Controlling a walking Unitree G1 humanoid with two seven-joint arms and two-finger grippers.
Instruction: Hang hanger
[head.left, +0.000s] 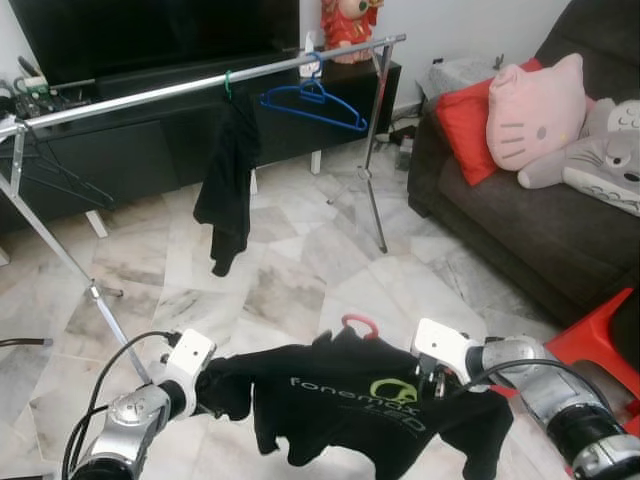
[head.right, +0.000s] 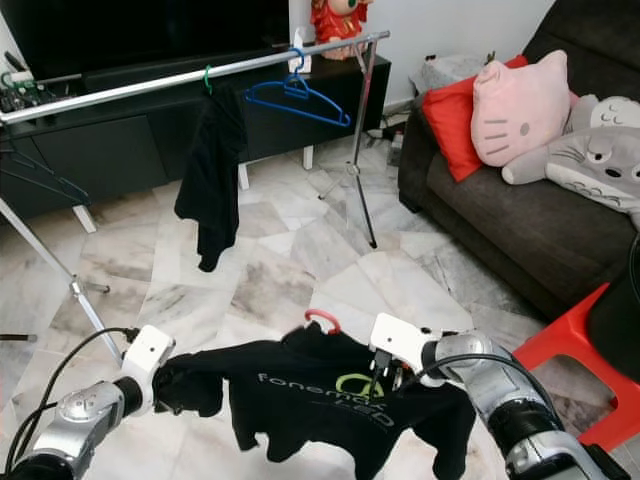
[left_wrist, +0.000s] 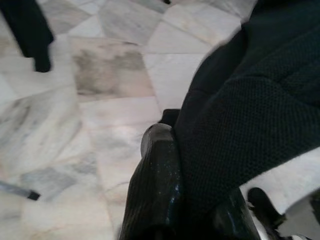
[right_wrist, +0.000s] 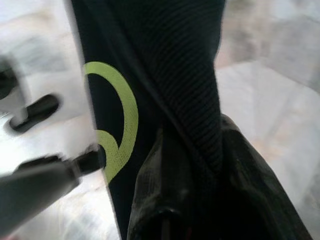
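Carrying step, judged from the layout: black T-shirt on a red hanger, only the hook poking up above the collar, held stretched between both arms low over the marble floor and well short of the rail. Left gripper pinched shut on the left sleeve end, fabric bunched tight against a finger in the left wrist view. Right gripper clamped on the shirt near the green logo, cloth squeezed between both fingers in the right wrist view. Ahead and well apart, a silver clothes rail on folding legs, already bearing a dark garment on a green hook and an empty blue hanger. Behind the rail a dark TV cabinet; to the right a grey sofa with a pink cat cushion. Next, probably: stepping closer, lifting the load above rail height, then lowering the red hook over a bare stretch of bar between the dark garment and the blue hanger, keeping the hook upright.
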